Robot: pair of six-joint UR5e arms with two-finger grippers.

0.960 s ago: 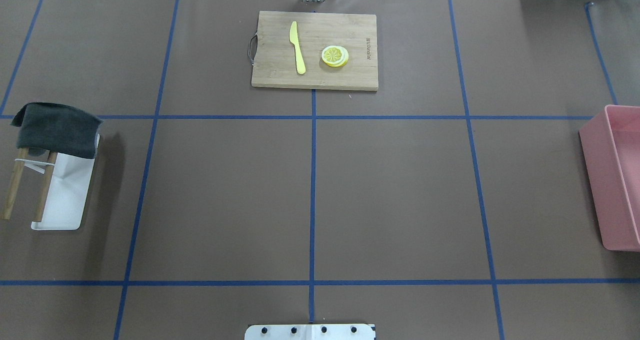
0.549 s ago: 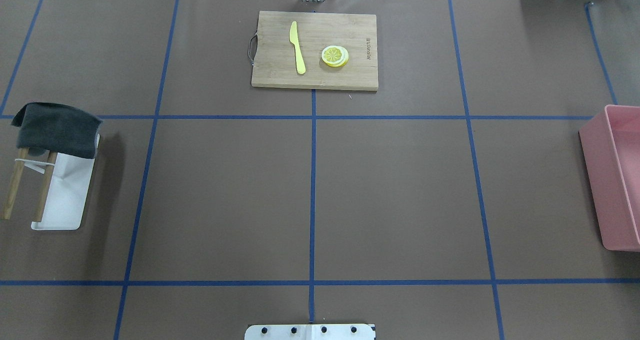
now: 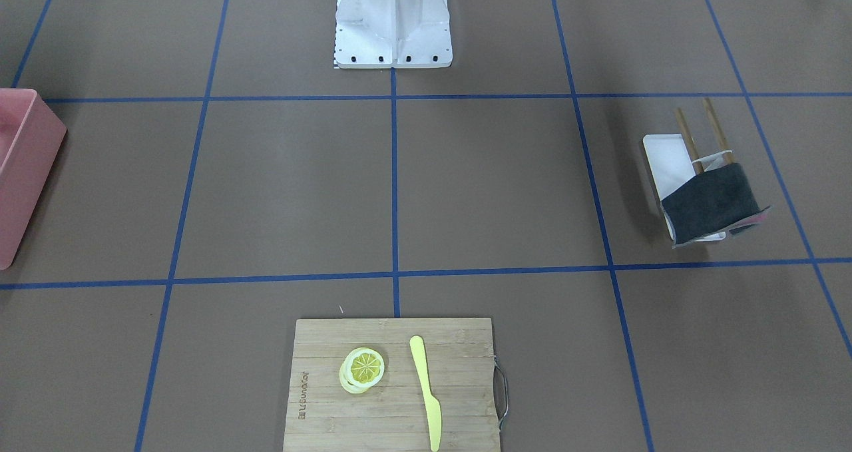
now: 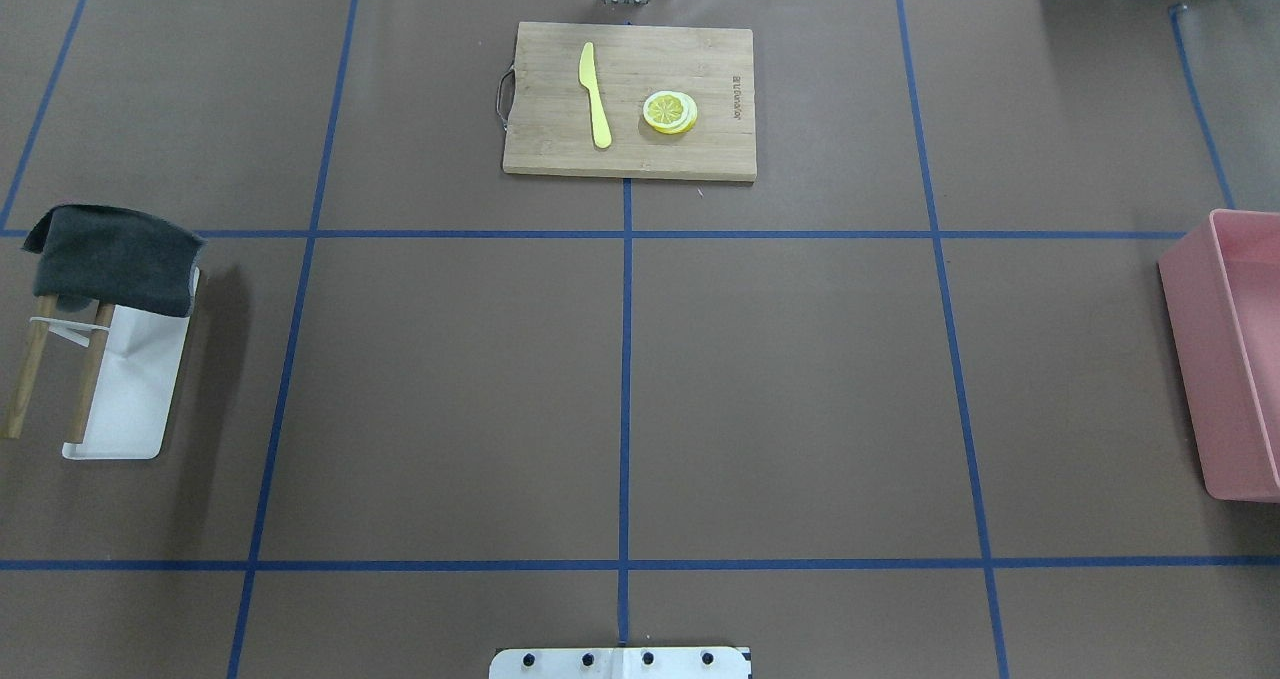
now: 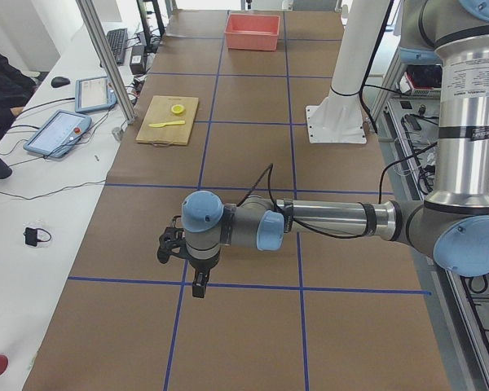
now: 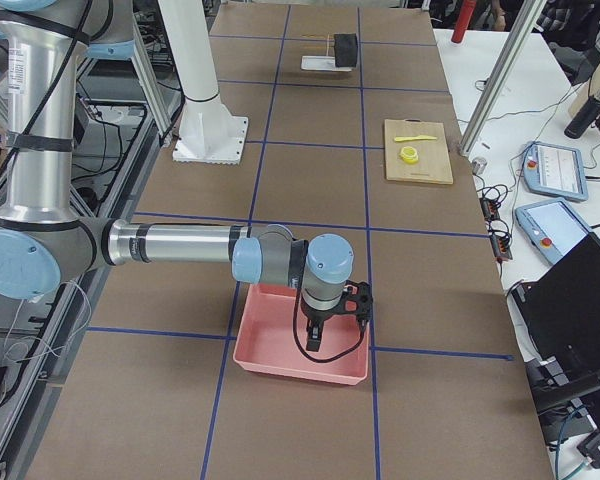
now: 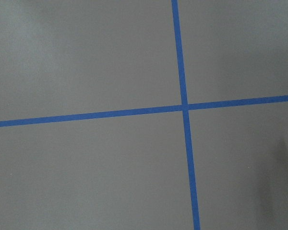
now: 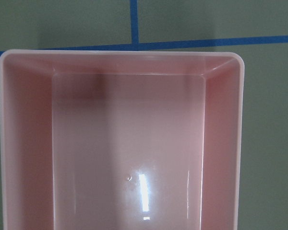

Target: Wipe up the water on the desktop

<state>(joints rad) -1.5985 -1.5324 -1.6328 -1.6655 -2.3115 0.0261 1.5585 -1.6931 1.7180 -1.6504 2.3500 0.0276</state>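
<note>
The desktop (image 4: 800, 379) is a matte brown surface crossed by blue tape lines; I see no water on it in any view. A dark grey cloth (image 4: 115, 259) hangs over a small wooden rack at the left edge in the top view, at the right in the front view (image 3: 711, 202). My left gripper (image 5: 197, 287) hangs over a tape crossing near the table's left end; it shows only in the left side view, and it is open. My right gripper (image 6: 315, 342) hangs over the pink bin (image 6: 280, 360); it is open too.
A bamboo cutting board (image 4: 630, 154) with a yellow knife (image 4: 595, 94) and lemon slices (image 4: 670, 112) lies at the far middle. A white tray (image 4: 130, 399) holds the rack. The pink bin (image 4: 1200, 359) sits at the right edge. The robot base (image 3: 393, 19) stands at the near middle.
</note>
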